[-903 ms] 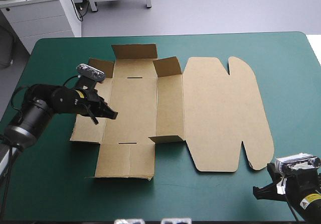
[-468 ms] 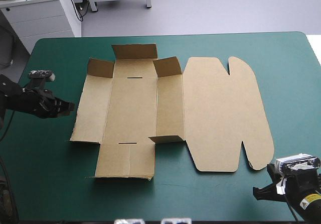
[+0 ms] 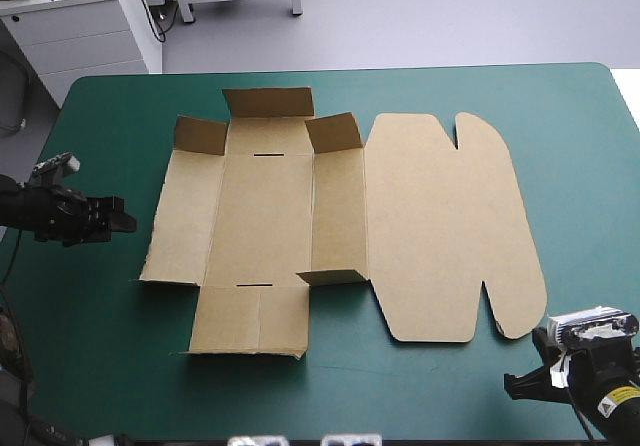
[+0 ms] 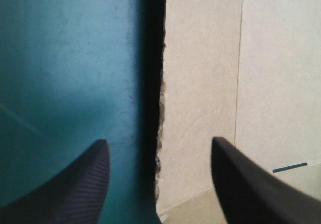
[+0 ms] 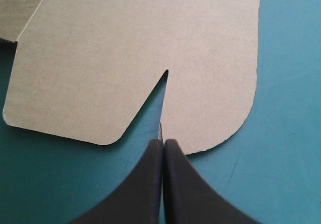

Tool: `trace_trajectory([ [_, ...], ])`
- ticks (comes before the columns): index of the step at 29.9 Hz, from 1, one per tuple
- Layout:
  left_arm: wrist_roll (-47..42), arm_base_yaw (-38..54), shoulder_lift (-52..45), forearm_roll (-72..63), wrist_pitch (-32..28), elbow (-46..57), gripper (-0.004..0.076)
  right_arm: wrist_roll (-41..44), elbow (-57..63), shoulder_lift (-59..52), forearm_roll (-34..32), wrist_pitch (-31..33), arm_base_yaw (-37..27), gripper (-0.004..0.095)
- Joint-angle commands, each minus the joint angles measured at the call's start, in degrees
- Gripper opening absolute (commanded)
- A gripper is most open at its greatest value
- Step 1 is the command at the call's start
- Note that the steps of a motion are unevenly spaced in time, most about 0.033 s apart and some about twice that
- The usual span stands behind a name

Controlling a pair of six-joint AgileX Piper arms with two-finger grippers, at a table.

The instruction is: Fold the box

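Teal-green cover (image 3: 420, 396) all round, and on it the box (image 3: 265, 216), spread nearly flat, a little left of the table's middle. Its lid (image 3: 445, 226) runs out flat to the right, with rounded ears. The far flap (image 3: 268, 101) and the small corner tabs beside it stand up, and one more tab is cocked at the near end of the right wall. The left wall panel (image 3: 182, 216) lies flat, and I reckon that's the wall to raise now.

Left gripper (image 3: 122, 219): fingers apart, low over the cover, left of the box and clear of it, pointing at that panel. Down my wrist, the ragged left edge runs straight ahead between my two fingers, one lined up over cover, the other over board. Good line. To do this well I'd go in low, slip one finger under the edge and lift about the crease. A plain shove would probably skate the whole sheet to the right.

Right gripper (image 3: 518, 384): fingers pressed together in a point at the table's near right corner. The tip is just beside the lid's near edge, aimed at the notch (image 5: 165, 73). It isn't touching board. It would be handy as a stop if the sheet slides.
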Motion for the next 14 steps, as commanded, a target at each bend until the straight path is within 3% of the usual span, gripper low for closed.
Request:
trace_trajectory([
  [1,2.90,0.10,0.19,-5.28,0.01,-1.84,0.0584,-0.52,-1.64,0.62,0.00,-3.20,0.25,-0.0014],
  [6,7.80,0.10,4.46,-10.14,0.75,-1.84,0.0584,-0.52,-1.64,0.62,0.00,-3.20,0.25,-0.0014],
  [14,8.52,-2.72,10.33,-10.74,4.74,-1.84,0.0584,-0.52,-1.64,0.62,0.11,-3.19,0.25,-0.0014],
])
